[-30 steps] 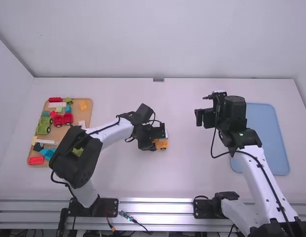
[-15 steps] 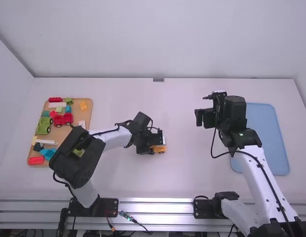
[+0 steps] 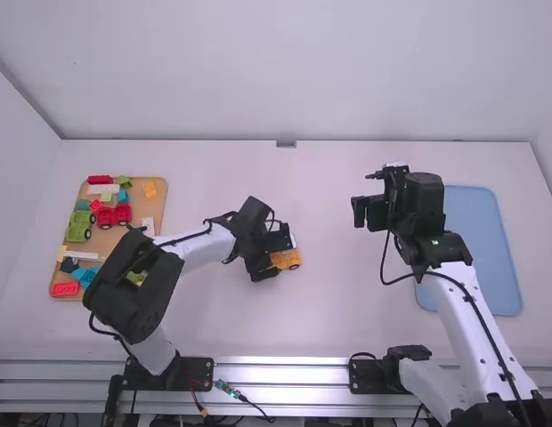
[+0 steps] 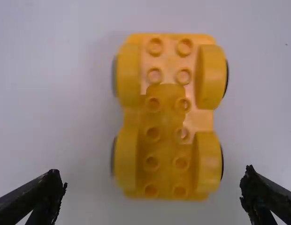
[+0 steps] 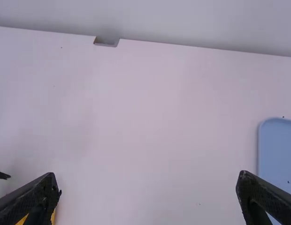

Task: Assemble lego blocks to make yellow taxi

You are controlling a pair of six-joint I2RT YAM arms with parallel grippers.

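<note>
The yellow car base [image 3: 286,259] sits on the table [image 3: 347,311], a little left of the middle, with four wheels and two rows of round studs along its top. The left gripper [image 3: 272,253] is right at it, out at the end of the left arm [image 3: 205,248]. From its own wrist, the fingers stand wide apart, one off each side of the car base near one end, with a gap between each finger and the toy, so it has hold of nothing.

Off to the right, the right gripper [image 3: 369,212] hangs well apart from the car, above the table, its fingers spread wide and empty. Behind its wrist, the right arm [image 3: 476,311] crosses in front of part of a flat blue tray [image 3: 481,236] on the right side.

Over on the far left lies a brown board [image 3: 159,203] loaded with toy pieces: a red car [image 3: 114,215], a green car [image 3: 79,227], an orange block [image 3: 150,189] near the far corner, a long white block [image 3: 103,189] just beside a red block [image 3: 100,179], and some blue blocks [image 3: 87,277] toward the near edge.
</note>
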